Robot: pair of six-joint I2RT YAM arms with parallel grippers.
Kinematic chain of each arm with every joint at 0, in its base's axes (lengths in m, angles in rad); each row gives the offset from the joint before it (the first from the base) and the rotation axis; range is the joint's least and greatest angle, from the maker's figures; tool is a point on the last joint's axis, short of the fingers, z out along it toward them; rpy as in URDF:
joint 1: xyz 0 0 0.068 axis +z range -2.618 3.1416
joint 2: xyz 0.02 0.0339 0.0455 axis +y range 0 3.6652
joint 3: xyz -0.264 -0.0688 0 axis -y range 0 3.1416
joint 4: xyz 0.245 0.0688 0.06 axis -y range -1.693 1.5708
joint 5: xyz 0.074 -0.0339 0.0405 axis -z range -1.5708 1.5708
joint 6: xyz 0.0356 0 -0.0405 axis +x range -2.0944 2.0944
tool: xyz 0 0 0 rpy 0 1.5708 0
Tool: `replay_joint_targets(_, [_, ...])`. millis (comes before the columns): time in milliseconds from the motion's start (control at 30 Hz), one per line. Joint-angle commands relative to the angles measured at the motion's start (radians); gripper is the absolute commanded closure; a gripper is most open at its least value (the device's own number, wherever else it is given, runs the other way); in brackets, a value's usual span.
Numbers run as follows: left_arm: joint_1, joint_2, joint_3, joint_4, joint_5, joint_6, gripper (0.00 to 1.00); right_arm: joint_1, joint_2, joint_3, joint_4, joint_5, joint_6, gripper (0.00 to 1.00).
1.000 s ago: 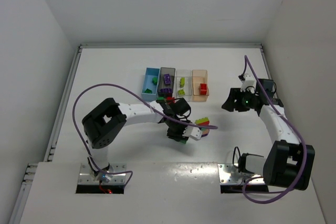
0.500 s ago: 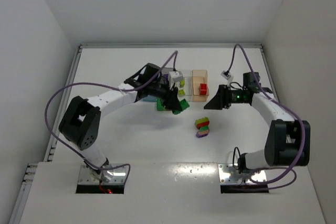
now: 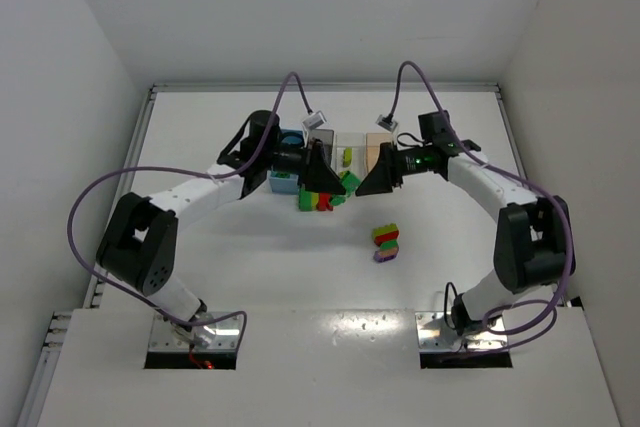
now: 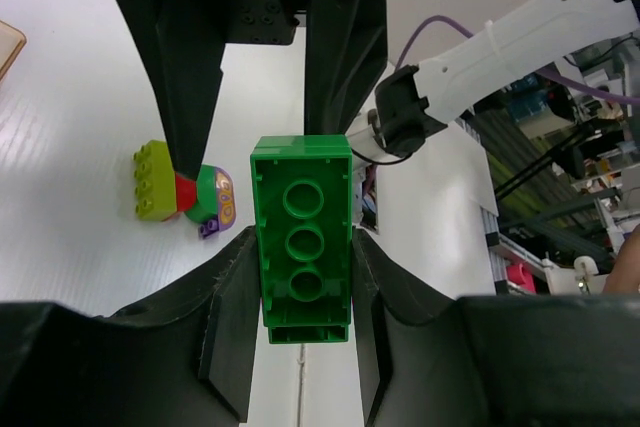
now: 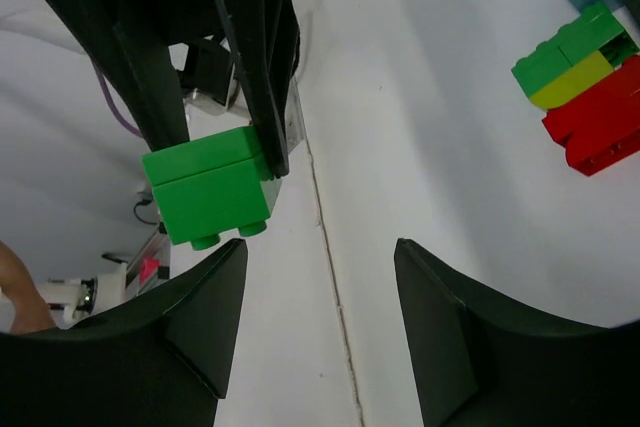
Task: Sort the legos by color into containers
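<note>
The left tool [image 4: 303,252] is clamped on a green lego [image 4: 304,197], held up just in front of the containers [image 3: 336,135] — a handover to the right tool, I'd say. Next the right tool needs to close on it, then the left lets go. Of the 4, the blue bin [image 3: 283,184], dark grey bin [image 3: 320,134] and tan bin [image 3: 377,140] are mostly hidden; the clear bin [image 3: 349,143] shows 1 yellow-green piece [image 3: 346,156]. The right tool [image 5: 320,257] hangs open, empty — other legos [image 3: 385,242] wait on the tabletop [image 3: 250,277].
</note>
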Motion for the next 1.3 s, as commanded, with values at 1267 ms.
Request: replay_joint_targets(1267, [0.015, -0.024, -0.033, 0.015, 0.054, 0.017, 0.86, 0.091, -0.067, -0.001, 0.124, -0.061, -0.018, 0.38])
